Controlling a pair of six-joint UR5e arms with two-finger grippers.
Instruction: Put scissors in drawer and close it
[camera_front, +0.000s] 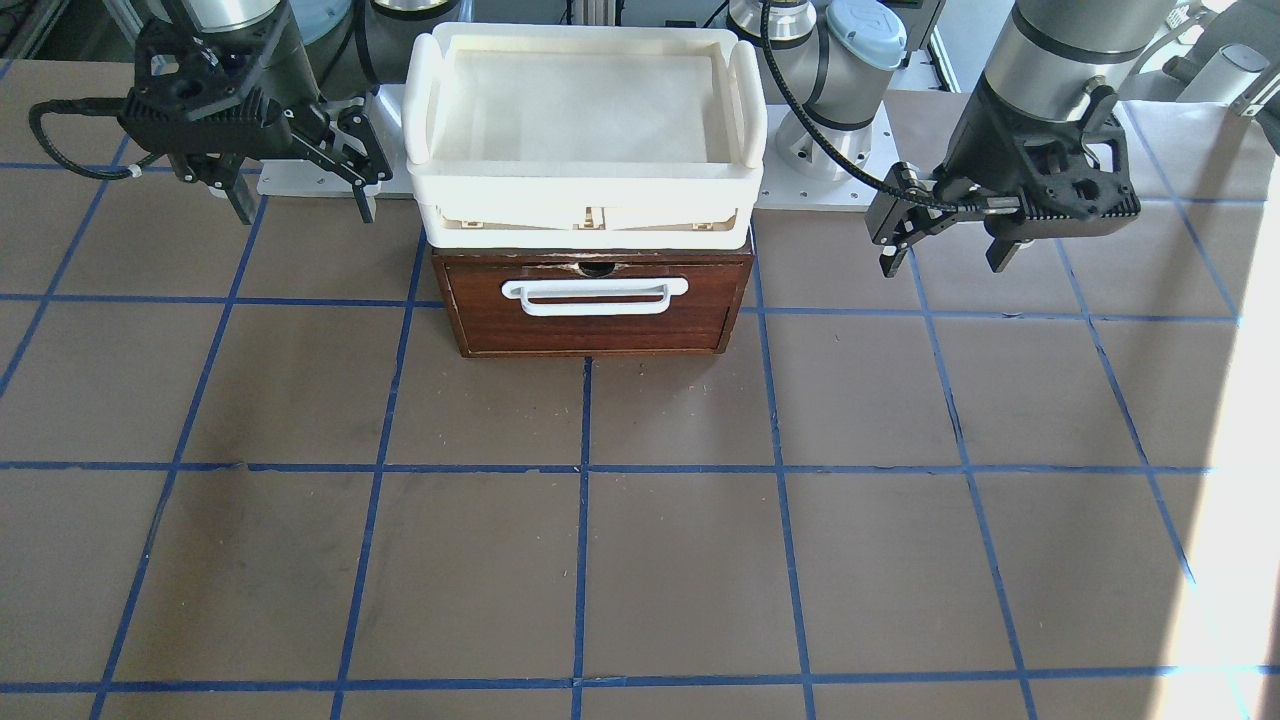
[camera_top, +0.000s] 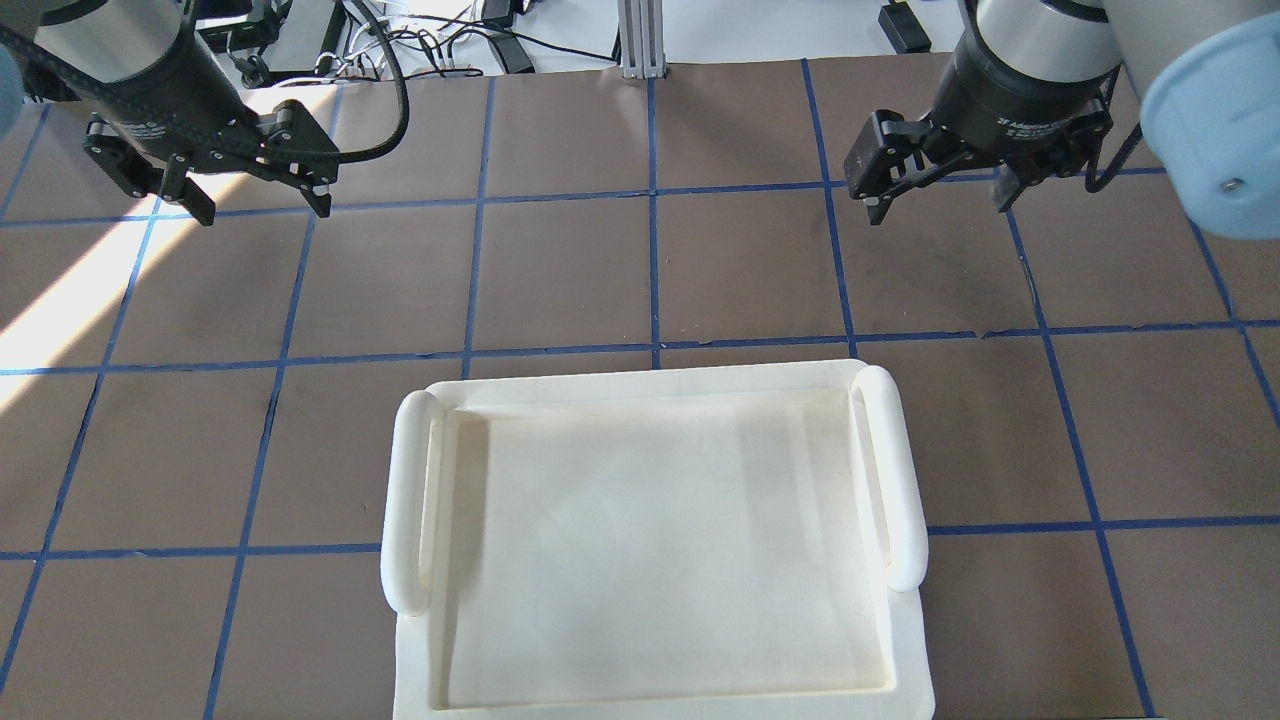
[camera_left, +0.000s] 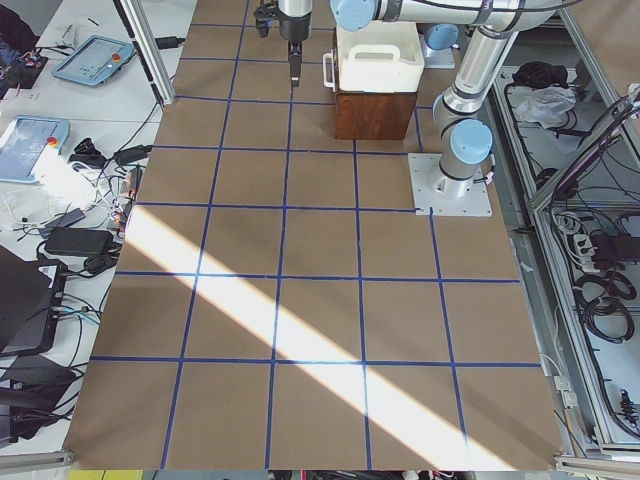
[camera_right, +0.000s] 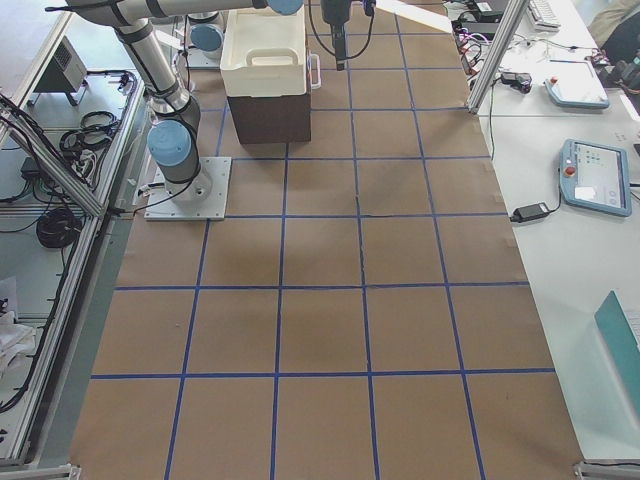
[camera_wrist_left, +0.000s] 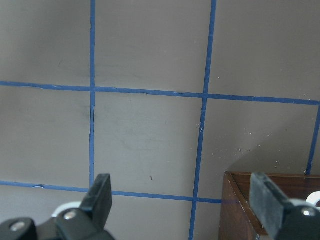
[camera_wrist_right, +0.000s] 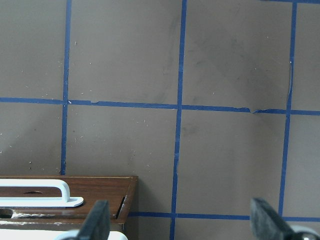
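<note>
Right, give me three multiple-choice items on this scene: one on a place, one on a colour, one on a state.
1. The cream-white tray sits:
A) on top of the wooden cabinet
B) on the table beside it
C) in a gripper

2. The bar handle is:
A) black
B) blue
C) white

3. The drawer is:
A) pulled out
B) shut
C) lying on the table

Answers:
1 A, the tray rests directly on the cabinet in the front-facing view.
2 C, it shows white against the reddish-brown front.
3 B, its front lies flush with the frame.
</note>
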